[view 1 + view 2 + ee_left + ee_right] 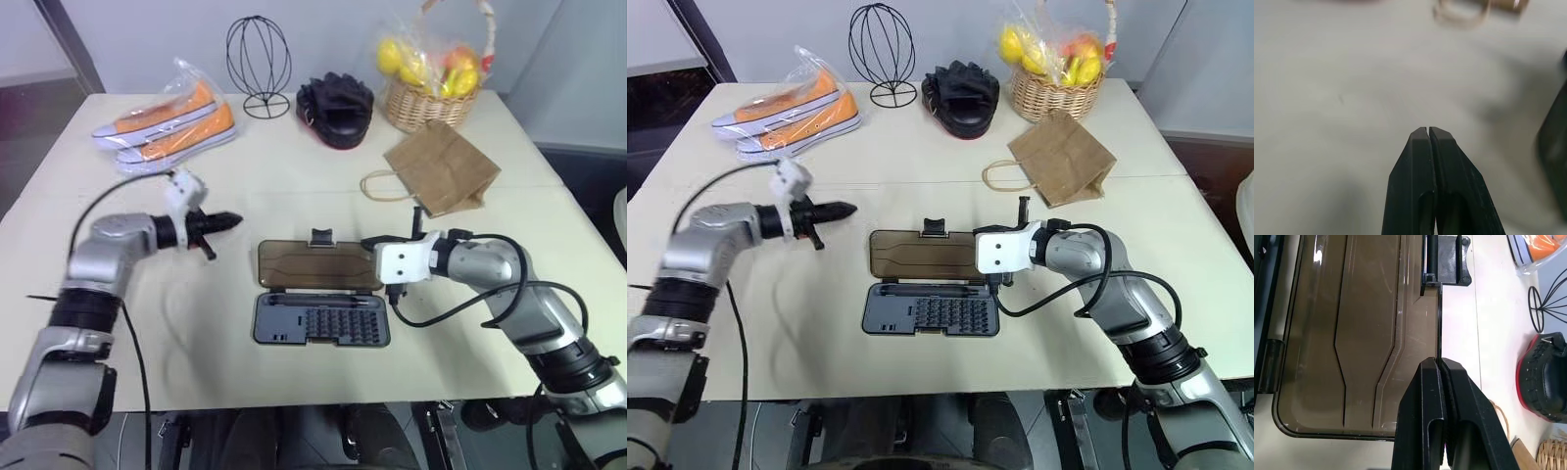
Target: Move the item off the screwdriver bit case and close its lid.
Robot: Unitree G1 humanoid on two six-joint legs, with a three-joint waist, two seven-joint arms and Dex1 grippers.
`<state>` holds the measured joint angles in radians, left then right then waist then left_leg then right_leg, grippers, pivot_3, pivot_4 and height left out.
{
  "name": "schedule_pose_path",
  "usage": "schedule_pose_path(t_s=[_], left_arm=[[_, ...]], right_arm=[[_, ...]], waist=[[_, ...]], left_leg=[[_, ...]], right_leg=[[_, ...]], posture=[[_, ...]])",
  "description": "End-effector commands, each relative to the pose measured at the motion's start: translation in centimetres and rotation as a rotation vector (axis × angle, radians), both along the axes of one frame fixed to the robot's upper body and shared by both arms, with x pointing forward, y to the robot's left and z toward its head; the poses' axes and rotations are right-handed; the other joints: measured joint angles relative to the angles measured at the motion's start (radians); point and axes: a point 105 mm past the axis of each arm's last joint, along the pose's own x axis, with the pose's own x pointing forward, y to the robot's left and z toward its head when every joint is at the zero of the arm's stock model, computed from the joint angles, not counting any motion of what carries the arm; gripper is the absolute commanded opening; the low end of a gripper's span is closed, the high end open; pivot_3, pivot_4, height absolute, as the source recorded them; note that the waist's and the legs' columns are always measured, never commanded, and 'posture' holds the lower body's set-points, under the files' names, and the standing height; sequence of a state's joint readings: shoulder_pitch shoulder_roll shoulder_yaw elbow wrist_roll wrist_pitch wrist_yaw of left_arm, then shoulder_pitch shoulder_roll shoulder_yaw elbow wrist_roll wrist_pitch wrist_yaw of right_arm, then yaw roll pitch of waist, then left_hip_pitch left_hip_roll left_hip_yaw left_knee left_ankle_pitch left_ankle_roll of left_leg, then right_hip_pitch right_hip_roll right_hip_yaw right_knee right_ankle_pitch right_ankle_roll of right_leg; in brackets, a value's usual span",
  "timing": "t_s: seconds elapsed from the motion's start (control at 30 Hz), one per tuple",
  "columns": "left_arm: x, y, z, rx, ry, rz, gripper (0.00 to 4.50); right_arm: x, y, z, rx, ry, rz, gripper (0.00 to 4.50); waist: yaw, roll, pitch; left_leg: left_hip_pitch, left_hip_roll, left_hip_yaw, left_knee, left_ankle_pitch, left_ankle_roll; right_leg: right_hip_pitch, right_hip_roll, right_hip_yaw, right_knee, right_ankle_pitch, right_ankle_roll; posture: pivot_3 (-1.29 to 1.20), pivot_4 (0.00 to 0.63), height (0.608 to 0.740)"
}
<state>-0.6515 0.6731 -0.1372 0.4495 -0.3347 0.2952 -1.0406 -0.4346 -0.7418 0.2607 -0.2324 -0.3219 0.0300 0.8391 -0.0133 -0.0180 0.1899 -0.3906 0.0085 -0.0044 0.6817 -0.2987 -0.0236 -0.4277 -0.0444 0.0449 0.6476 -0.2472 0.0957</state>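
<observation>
1. The paper bag (439, 168) is seen lying on the table (294, 176) beyond the screwdriver bit case (321, 319), well apart from it; removal is judged complete.
2. The lid (318, 265) is shown folded open flat, its latch tab (321, 237) at the far edge.
3. The right gripper (1441, 363), fingers pressed together and empty, is placed at the lid's far edge; lifting and swinging it over is judged next.
4. The left gripper (231, 220), likewise closed on nothing, hangs left of the case.
5. No legible writing is found.

Beige table (294, 176) w/ open case (321, 318), bag (443, 166), shoes (167, 119), basket (428, 103).
</observation>
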Motion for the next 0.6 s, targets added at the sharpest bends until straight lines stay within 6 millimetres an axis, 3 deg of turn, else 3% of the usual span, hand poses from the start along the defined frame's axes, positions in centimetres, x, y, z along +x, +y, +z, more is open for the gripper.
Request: schedule_pose_path(t_s=[0.03,0.17,0.6], left_arm=[[-0.4,-1.2,-0.3,0.031,-0.037,-0.087,0.06],[-0.9,-2.5,-1.4,0.023,-0.013,-0.145,0.06],[-1.5,-5.4,-0.6,-0.065,-0.003,-0.256,0.06]], right_arm=[[-0.2,0.4,1.8,0.011,-0.068,0.02,0.0],[-0.4,0.5,2.0,0.015,-0.07,0.02,0.0],[-0.9,0.1,2.7,0.047,-0.024,-0.022,0.0]], waist=[[0.0,0.0,0.0],[-0.001,0.0,0.0],[0.0,0.0,0.0]], left_leg=[[0.0,0.0,0.0,0.0,0.0,0.0],[0.0,0.0,0.0,0.0,0.0,0.0],[0.0,0.0,-0.001,0.0,0.0,0.0]], right_leg=[[0.0,0.0,0.0,0.0,0.0,0.0],[0.0,0.0,0.0,0.001,0.0,0.0],[0.0,0.0,0.0,0.001,0.0,0.0]], posture=[[0.0,0.15,0.74],[0.0,0.15,0.74],[0.0,0.15,0.74]])
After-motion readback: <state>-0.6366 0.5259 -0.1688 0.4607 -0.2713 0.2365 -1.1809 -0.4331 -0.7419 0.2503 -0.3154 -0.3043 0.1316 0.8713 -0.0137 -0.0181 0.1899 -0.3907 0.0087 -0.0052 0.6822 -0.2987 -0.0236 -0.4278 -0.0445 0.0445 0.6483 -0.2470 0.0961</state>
